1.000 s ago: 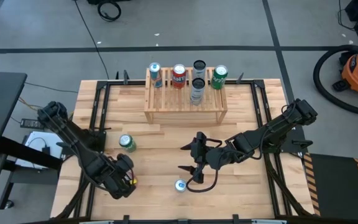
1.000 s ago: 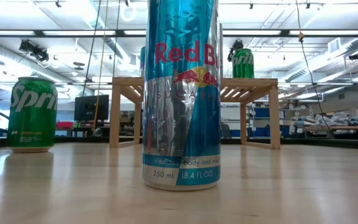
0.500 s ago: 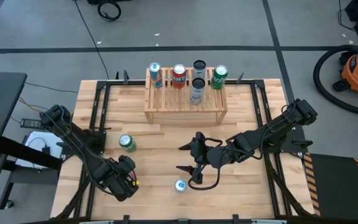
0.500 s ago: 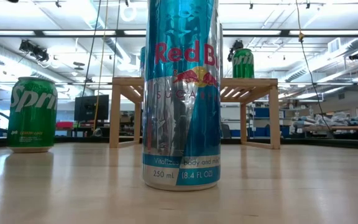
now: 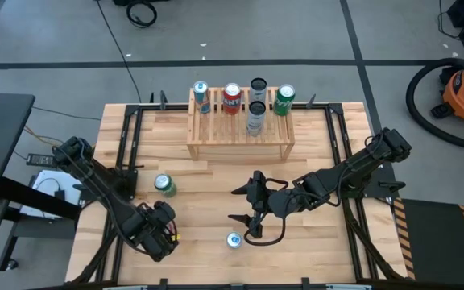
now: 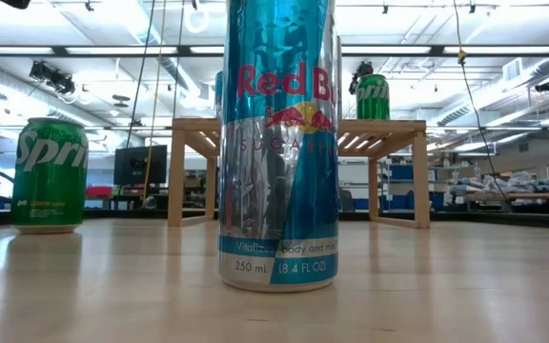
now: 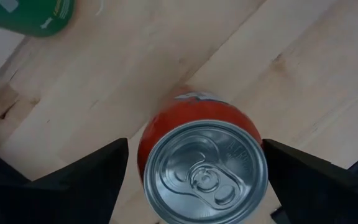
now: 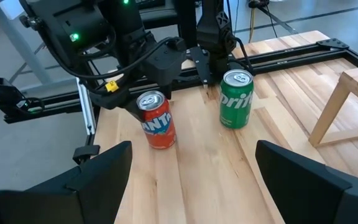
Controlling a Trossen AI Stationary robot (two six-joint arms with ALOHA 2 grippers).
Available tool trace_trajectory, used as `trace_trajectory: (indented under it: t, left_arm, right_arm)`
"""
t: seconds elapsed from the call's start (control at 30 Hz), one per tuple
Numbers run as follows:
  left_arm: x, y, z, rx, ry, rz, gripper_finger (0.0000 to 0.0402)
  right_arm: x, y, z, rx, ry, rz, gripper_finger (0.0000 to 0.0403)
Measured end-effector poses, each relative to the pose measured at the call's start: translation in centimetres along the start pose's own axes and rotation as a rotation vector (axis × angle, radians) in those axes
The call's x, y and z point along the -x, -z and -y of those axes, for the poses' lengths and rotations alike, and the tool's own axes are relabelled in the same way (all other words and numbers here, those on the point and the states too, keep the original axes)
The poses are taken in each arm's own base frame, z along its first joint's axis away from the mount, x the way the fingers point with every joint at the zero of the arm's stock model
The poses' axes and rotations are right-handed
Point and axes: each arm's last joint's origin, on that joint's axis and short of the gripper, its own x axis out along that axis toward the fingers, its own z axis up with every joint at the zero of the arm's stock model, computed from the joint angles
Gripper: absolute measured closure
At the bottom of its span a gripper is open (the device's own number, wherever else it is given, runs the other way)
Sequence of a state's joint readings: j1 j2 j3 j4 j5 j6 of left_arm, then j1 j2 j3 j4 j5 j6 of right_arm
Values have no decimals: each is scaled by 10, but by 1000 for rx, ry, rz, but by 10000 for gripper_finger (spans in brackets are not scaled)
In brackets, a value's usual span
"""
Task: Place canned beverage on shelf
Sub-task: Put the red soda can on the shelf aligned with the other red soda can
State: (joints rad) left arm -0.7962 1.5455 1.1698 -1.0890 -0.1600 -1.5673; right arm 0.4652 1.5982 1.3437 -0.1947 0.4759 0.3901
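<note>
the orange fanta can stands upright on the tabletop, well apart from the shelf on the side facing the robot, and the left end effector sits directly above it, looking straight down on the lid; its two dark fingers are spread wide on either side of the can body with a slight gap on the left and almost none on the right, and nothing is gripped yet. the relation the coming move seems to turn on is vertical: the can's long axis points up along the end effector's own line of approach, so a straight drop and a squeeze looks like what is called for. in the right wrist view the same can shows under the left arm, with a green sprite can just beside it on the side nearer the shelf. the right end effector hovers between the shelf and a slim red bull can, fingers apart and empty. the left arm is plainly the nearer one to the fanta. the shelf already carries five cans, four in the back row and one on the front tier, so the carry from here runs across the tabletop past the sprite can
</note>
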Motion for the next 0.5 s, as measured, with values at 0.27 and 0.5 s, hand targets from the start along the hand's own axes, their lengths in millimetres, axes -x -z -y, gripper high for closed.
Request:
trace_trajectory:
  t: [0.27, 0.5]
  left_arm:
    - [0, -1, -1, 13, -6, 2, 35]
    - [0, 0, -1, 9, -11, -2, 35]
  right_arm:
    - [0, 0, 0, 0, 0, 0, 51]
    - [0, 0, 0, 0, 0, 0, 51]
